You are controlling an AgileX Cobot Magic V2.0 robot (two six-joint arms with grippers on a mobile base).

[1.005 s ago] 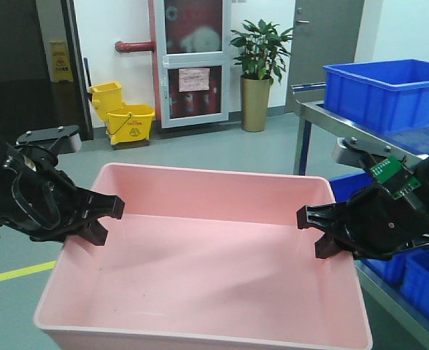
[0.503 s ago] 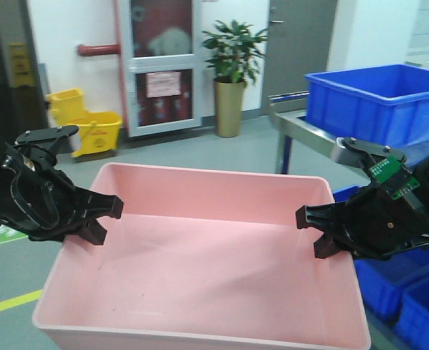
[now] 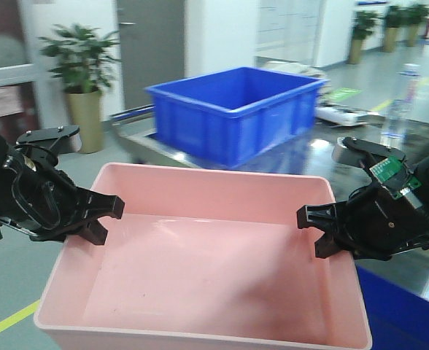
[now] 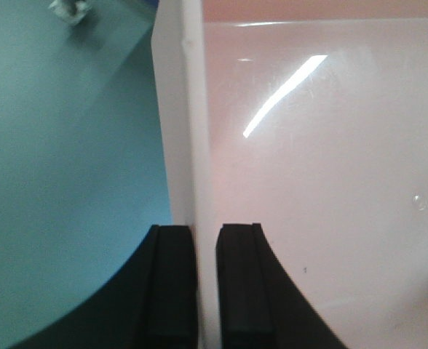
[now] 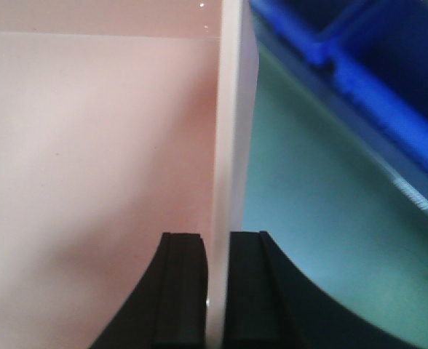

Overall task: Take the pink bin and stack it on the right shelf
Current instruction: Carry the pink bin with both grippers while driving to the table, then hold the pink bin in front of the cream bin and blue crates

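Left gripper [image 3: 105, 220] is clamped on the left wall of the pink bin [image 3: 200, 277]. In the left wrist view its two black fingers [image 4: 172, 291] pinch the rolled rim, one outside the tub and one inside. The right gripper [image 3: 315, 232] grips the opposite wall the same way, its pads [image 5: 181, 291] pressed against either face of the thin pink edge. Between the two arms the bin hangs roughly level above the greenish floor [image 4: 61, 182], one long side toward the front camera. Beyond its far rim lies the right shelf [image 3: 346, 157], a dark, glossy deck, and a big blue crate [image 3: 236, 109] stands on it. The bin sits in front of this deck, not on it. A potted plant [image 3: 79, 65] stands at the back left.
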